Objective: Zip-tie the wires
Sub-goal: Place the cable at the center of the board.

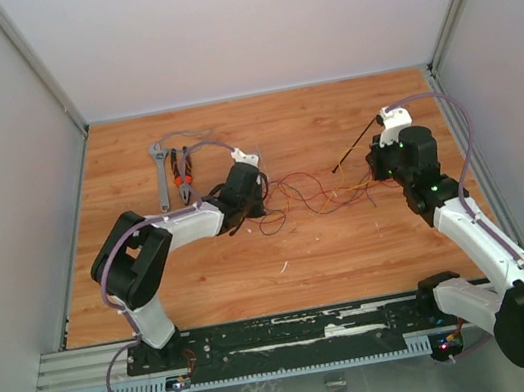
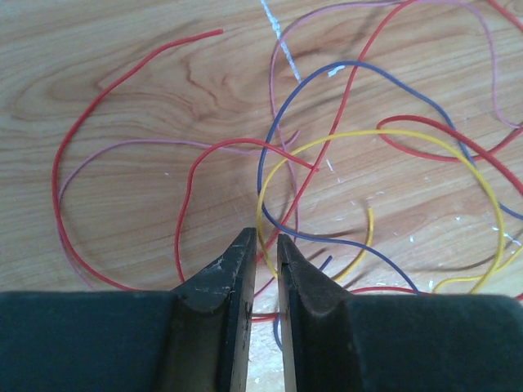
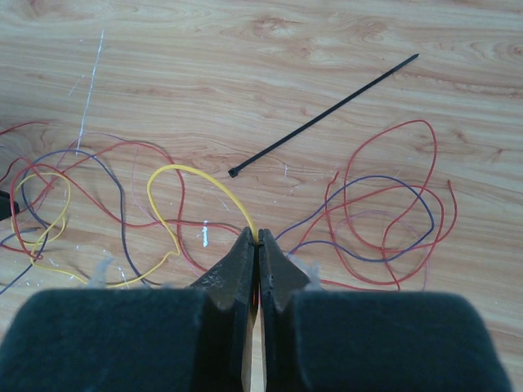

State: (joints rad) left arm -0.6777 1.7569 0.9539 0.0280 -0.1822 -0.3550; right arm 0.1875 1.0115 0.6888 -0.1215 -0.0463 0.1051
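Observation:
The wires [image 1: 317,191] lie loose and spread out on the wooden table between my two grippers: thin red, blue-purple and yellow strands. My left gripper [image 1: 261,203] is low over their left end. In the left wrist view its jaws [image 2: 263,237] stand a narrow gap apart, with red, blue and yellow strands [image 2: 384,131] crossing in that gap. My right gripper [image 1: 381,173] is at their right end. Its tips [image 3: 258,237] are shut on a yellow strand [image 3: 184,168]. The black zip tie [image 3: 327,110] lies straight on the table beyond it, and also shows in the top view [image 1: 355,146].
Orange-handled pliers [image 1: 182,174] and a grey wrench [image 1: 161,173] lie at the back left, behind my left arm. White walls enclose the table on three sides. A metal rail [image 1: 267,337] with the arm bases runs along the near edge.

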